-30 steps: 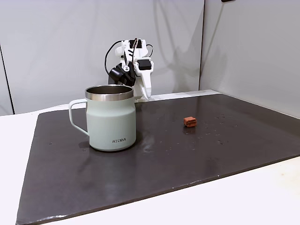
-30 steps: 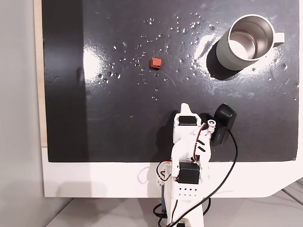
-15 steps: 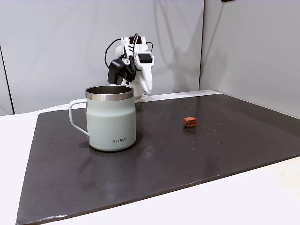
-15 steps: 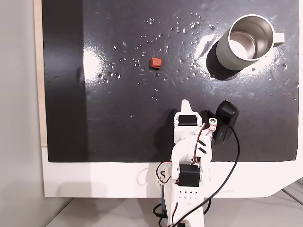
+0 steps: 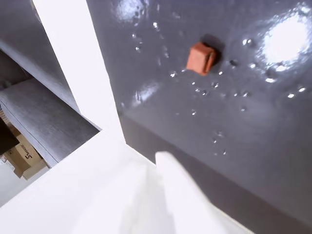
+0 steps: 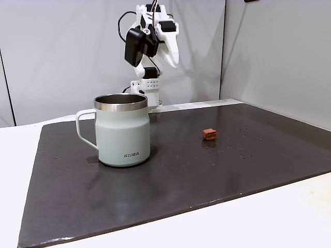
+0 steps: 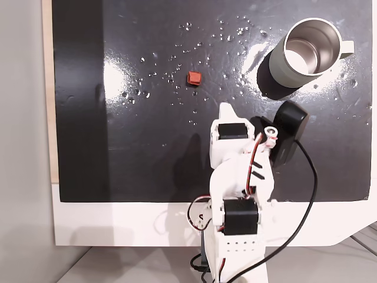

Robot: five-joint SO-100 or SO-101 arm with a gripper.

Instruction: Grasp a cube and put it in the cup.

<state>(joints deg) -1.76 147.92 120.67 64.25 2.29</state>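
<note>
Cube (image 5: 201,58) close in wrist view

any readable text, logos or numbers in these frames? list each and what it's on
"KIIRA" or similar, dark lettering near the base of the cup in a fixed view; the middle letters are too small to read surely.
Dark script print on a cardboard box at the left edge of the wrist view: too blurred to read.
None on the cube or the gripper.
</note>
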